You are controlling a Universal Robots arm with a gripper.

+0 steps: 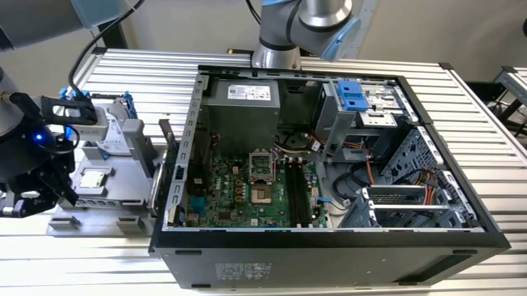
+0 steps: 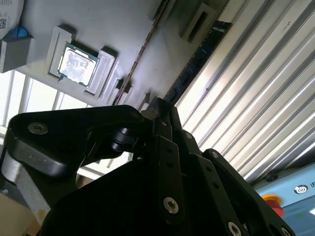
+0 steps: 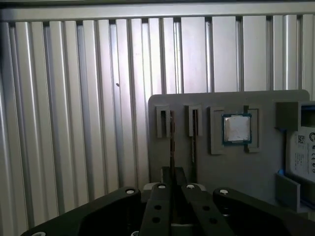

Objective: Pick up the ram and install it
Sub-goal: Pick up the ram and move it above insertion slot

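The ram [image 3: 172,140] is a thin dark stick held on edge above its slot in the grey parts tray [image 3: 221,167]. In the second wrist view the ram [image 2: 197,64] runs as a dark blue-green strip up to my fingertips. My gripper [image 3: 173,172] sits over its near end with the fingers drawn together on it; the ram is lifted out of the tray. In the exterior view my gripper [image 1: 37,185] hangs over the tray [image 1: 123,166] at the exterior view's left. The black motherboard slots [image 1: 298,191] lie inside the open computer case [image 1: 329,237].
A second stick [image 3: 193,142] stands in the neighbouring slot. A square silver chip [image 3: 237,129] and a hard drive with blue bracket [image 1: 111,132] share the tray. Ribbed aluminium table [image 3: 74,123] surrounds everything. Another arm's base [image 1: 276,52] stands behind the case.
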